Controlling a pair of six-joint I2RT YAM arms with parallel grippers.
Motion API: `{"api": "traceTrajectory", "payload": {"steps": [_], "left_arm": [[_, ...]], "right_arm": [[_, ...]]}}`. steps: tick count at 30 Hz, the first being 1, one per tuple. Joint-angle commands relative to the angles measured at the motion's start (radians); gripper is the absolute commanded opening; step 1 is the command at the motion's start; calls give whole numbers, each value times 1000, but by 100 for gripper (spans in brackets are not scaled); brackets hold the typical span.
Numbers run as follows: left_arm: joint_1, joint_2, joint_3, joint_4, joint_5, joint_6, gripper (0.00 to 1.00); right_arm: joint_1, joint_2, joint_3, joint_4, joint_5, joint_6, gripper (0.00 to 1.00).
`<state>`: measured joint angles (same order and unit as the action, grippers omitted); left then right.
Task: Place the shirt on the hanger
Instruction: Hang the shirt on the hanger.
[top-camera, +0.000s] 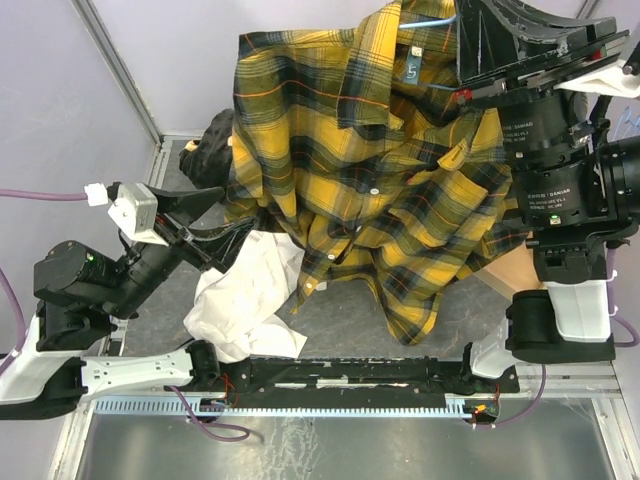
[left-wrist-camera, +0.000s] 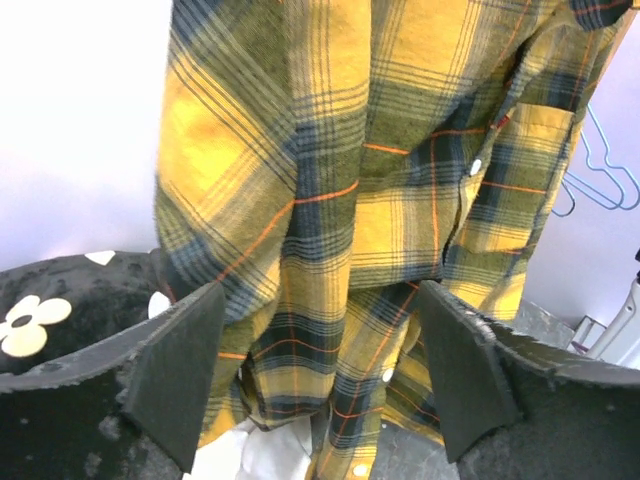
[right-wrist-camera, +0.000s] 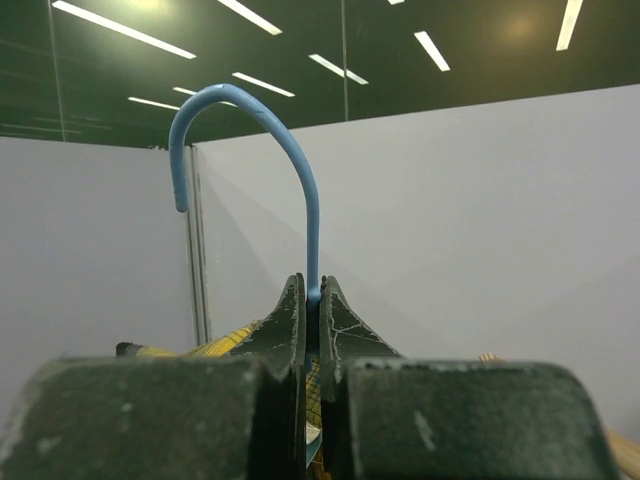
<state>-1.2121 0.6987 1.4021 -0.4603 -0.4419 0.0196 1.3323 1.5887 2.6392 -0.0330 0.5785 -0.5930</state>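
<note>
"Right wrist: what's noted?"
"Right gripper (right-wrist-camera: 311, 290) pinching the hanger (right-wrist-camera: 312, 230) at its neck, hook up, held high. Shirt (top-camera: 370, 170) hangs from it over the table (top-camera: 345, 322) (both shoulders seated? cannot tell)."
"Left?"
"Left gripper (left-wrist-camera: 320, 340) low, fingers (left-wrist-camera: 185, 370) spread either side of the front panel, not touching it. White garment (top-camera: 245, 300) lies beneath."
"Advice?"
"Likely the straightening step. Close on one layer near the hem and draw down gently. Keep the right pinch firm so the wire doesn't swivel."

One shirt (top-camera: 380, 170), one white garment (top-camera: 245, 300), one flowered cloth (top-camera: 210, 150), at least two hangers (right-wrist-camera: 313, 245).
</note>
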Motion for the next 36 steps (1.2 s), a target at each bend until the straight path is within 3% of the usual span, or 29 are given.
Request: {"api": "traceTrajectory", "payload": {"steps": [1,5,9,15,24,36], "left_arm": [[2,-50,-46,41,-26,10,79],[1,-130,-108,-12,-45,-45,76],[1,-188,-198,28,26,-104,85],[2,-23,-342,239,181,-150,96],[-3,109,-604,750,95,-175,99],[-12,299,-653,951,-19,-180,99]], "right_arm": [[-3,-30,-100,59,47,-26,0],[-4,-17,-160,44,137,-45,0],[-16,-14,-211,49,189,-24,0],[-42,9,-217,28,205,33,0],[-50,5,-222,-12,190,80,0],[-51,-10,-258,-19,179,127,0]]}}
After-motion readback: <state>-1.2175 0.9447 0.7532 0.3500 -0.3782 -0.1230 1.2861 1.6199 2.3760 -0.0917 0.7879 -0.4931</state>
